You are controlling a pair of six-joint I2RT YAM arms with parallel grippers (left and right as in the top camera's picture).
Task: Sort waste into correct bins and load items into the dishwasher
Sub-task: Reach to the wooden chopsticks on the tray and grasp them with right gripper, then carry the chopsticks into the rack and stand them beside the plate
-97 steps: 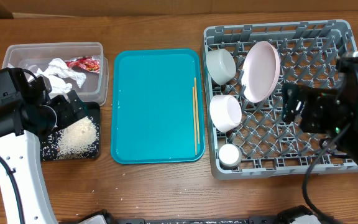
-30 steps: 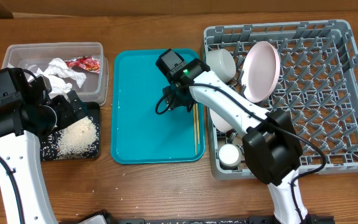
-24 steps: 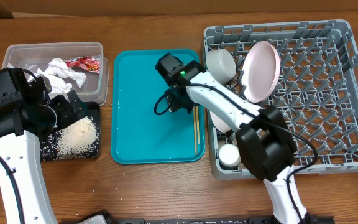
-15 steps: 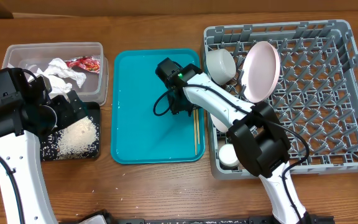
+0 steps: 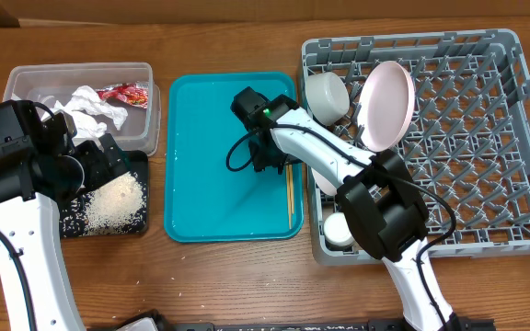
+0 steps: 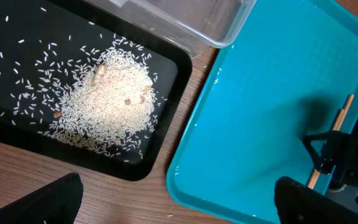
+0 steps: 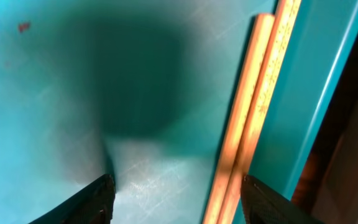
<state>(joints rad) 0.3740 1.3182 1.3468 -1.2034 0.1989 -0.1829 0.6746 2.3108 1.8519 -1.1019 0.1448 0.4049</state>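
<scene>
At the far left, the clear tub [image 5: 26, 78] holds the crumpled napkins [image 5: 86, 103] and the red wrapper [image 5: 125, 93]. Just in front of it, the rice [image 5: 116, 198] lies heaped in the black tray [image 5: 136, 222]. The left gripper [image 5: 109, 156] hangs over that tray with its fingers spread wide and nothing between them. It takes no part in the present step.

The teal tray [image 5: 201, 165] in the middle is bare except for the chopsticks [image 5: 289, 193], which lie side by side against its right wall. The right gripper [image 5: 270, 161] is low over them. In the wrist view its fingers [image 7: 98, 199] are parted and the sticks [image 7: 247, 124] sit between them, much nearer the right-hand finger and not yet grasped.

The trouble likely starts there. With the sticks snug against the raised wall, the outer finger has little room to come down. It may land on the rim or on the sticks themselves, and closing would then press them flat rather than pinch them. The jaws could also catch only one stick, or the pair could roll apart as the jaws shut. A hold away from the middle would probably let them droop.

To the right, the dish rack [image 5: 486, 221] already carries two bowls [image 5: 325, 95], the plate [image 5: 386, 103] and the cup [image 5: 341, 230]. The arm crosses the nearer bowl, so a careless lift could knock it — and thin sticks might slip through the lattice floor.
</scene>
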